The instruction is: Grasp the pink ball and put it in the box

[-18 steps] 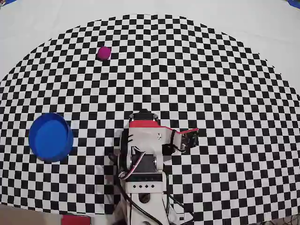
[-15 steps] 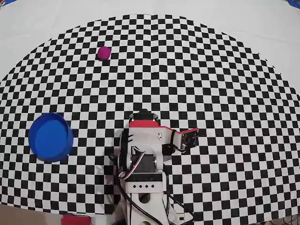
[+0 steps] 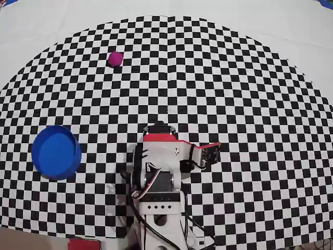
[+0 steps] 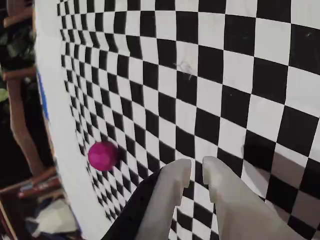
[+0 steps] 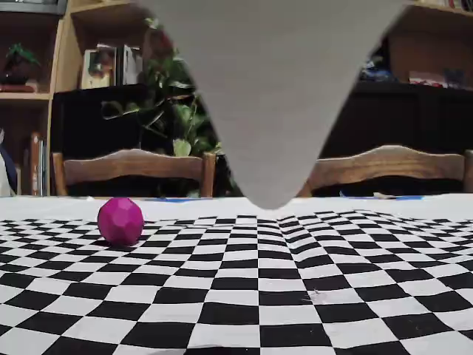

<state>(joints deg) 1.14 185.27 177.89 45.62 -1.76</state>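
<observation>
The pink ball (image 3: pixel 115 59) lies on the checkered mat, far up and to the left in the overhead view. It also shows at the left of the wrist view (image 4: pixel 103 155) and of the fixed view (image 5: pixel 120 220). The box (image 3: pixel 56 152), a round blue tub, stands at the mat's left side, well apart from the ball. The arm (image 3: pixel 161 156) is folded over its base at the bottom middle. My gripper (image 4: pixel 196 167) hangs above bare mat, far from ball and box. Its white fingers are shut to a thin gap with nothing between them. A blurred grey wedge (image 5: pixel 270 111) fills the top of the fixed view.
A flat red rectangle (image 3: pixel 83 244) lies at the bottom edge, left of the arm's base. White cloth (image 3: pixel 291 31) surrounds the checkered mat. Two wooden chairs (image 5: pixel 133 166) and shelves stand beyond the table's far edge.
</observation>
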